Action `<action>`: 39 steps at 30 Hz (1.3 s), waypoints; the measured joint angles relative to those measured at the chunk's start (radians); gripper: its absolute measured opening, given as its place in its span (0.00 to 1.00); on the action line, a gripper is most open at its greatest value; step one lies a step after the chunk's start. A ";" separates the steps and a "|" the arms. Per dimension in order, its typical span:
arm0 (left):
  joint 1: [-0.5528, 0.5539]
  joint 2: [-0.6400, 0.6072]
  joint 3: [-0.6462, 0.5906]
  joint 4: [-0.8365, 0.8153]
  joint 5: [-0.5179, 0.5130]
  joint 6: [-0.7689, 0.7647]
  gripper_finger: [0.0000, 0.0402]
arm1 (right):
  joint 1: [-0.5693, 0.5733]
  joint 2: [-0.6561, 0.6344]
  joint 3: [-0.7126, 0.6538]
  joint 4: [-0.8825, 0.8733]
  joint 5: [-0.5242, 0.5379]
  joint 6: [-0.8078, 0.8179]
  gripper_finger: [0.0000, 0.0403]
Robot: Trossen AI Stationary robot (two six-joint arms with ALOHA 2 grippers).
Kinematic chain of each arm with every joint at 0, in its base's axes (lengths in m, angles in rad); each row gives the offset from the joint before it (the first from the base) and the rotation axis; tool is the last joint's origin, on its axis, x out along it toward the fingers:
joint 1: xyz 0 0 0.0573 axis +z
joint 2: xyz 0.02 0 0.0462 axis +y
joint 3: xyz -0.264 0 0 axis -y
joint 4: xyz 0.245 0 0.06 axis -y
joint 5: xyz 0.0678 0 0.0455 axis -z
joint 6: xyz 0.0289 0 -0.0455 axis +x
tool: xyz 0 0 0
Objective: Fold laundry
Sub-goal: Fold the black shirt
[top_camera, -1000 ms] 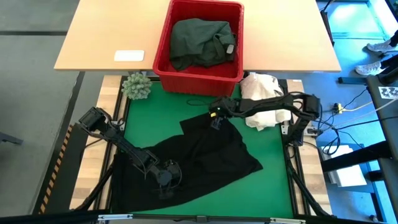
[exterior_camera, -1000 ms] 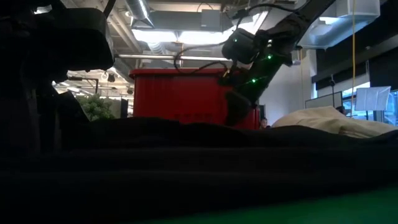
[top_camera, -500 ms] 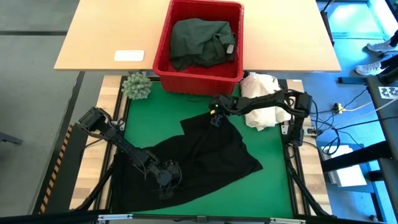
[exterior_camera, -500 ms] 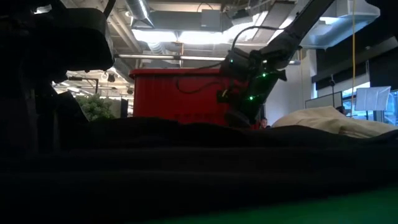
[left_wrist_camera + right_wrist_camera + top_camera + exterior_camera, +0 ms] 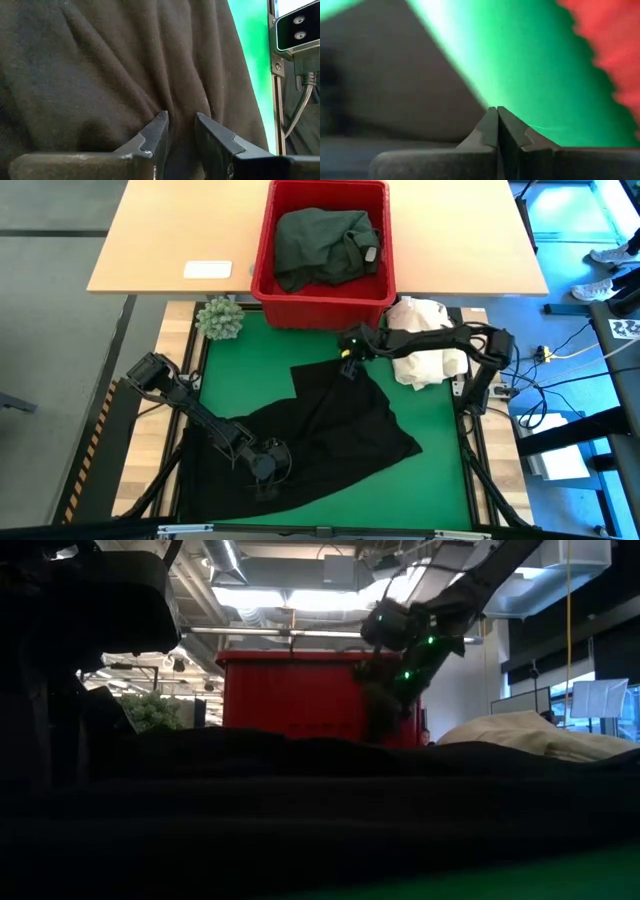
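Probably a robotics lab or open workshop: exposed ceiling ducts and strip lights are showing overhead, cables are trailing beside the framed green-matted desk.

Two dark garments: one black garment spread on the green mat just in front of the red basket, one dark green garment inside that basket. One red basket. One cream-white cloth heap beside the basket's front right corner. One small green plant beside the basket's front left corner. One white flat object left of the basket. Two arms, two grippers: left gripper, right gripper.
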 joint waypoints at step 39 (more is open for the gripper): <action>0.065 -0.219 0.002 -0.065 -0.150 0.204 0.24 | 0.783 -0.381 -0.271 -0.251 0.129 0.058 0.26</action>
